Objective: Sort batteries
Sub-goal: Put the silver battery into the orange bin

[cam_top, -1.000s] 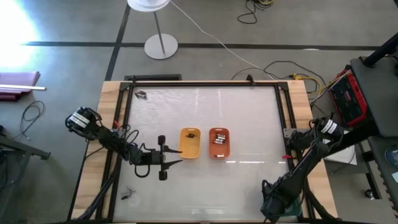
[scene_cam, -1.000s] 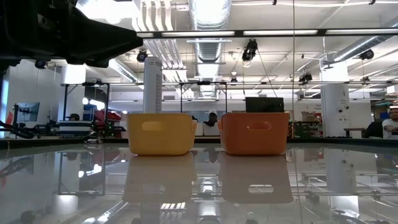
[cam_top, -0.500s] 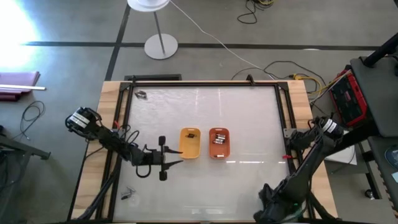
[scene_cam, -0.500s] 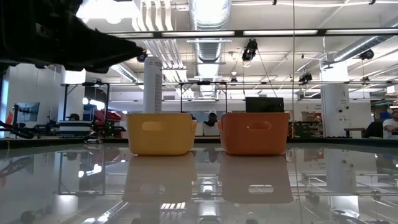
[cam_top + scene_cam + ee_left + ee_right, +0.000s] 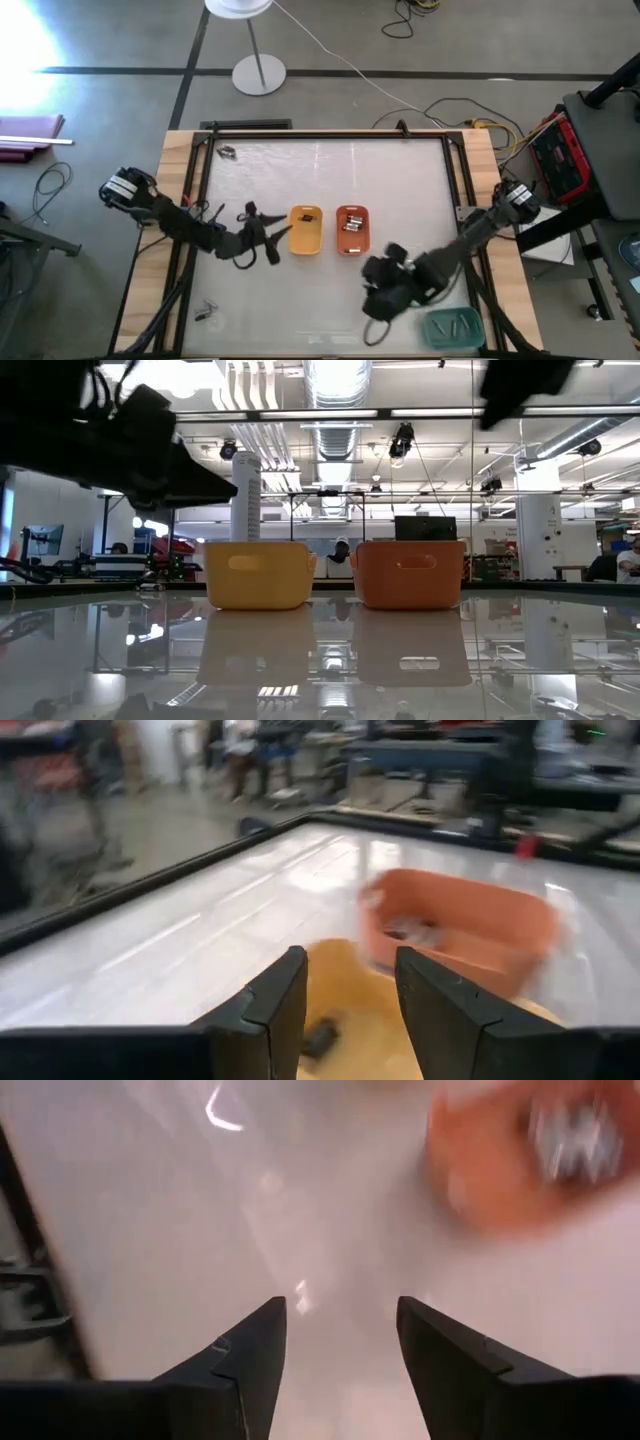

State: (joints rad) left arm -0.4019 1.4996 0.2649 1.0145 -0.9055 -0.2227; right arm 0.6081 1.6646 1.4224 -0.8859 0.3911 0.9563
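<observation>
My left jaws (image 5: 268, 238) are just beside the yellow tray (image 5: 305, 229), on the side toward the left edge of the worktop (image 5: 400, 180), well above the surface, higher than the tray rims. They are spread apart and they hold nothing; in my left wrist view the two fingers (image 5: 275, 1005) stand with a clear gap, and between them I see the yellow tray (image 5: 345, 995) with one dark battery (image 5: 320, 1037) lying inside it. The orange tray (image 5: 465, 925) is just behind the yellow one in that view, with some pale batteries in it, but they are blurred.

My right jaws (image 5: 385, 288) are above the worktop, between the orange tray (image 5: 352, 229) and the near right corner. They are also spread and empty; in my right wrist view the fingers (image 5: 250, 1355) are apart over bare worktop, and the orange tray (image 5: 520, 1160) is only an orange blur.

From above, the two trays stand side by side near the middle of the worktop, close but not touching. The yellow tray holds a dark battery (image 5: 308, 214), and the orange tray holds several silvery batteries (image 5: 351, 225). A teal tray (image 5: 454, 328) stands at the near right corner with a few small batteries inside
</observation>
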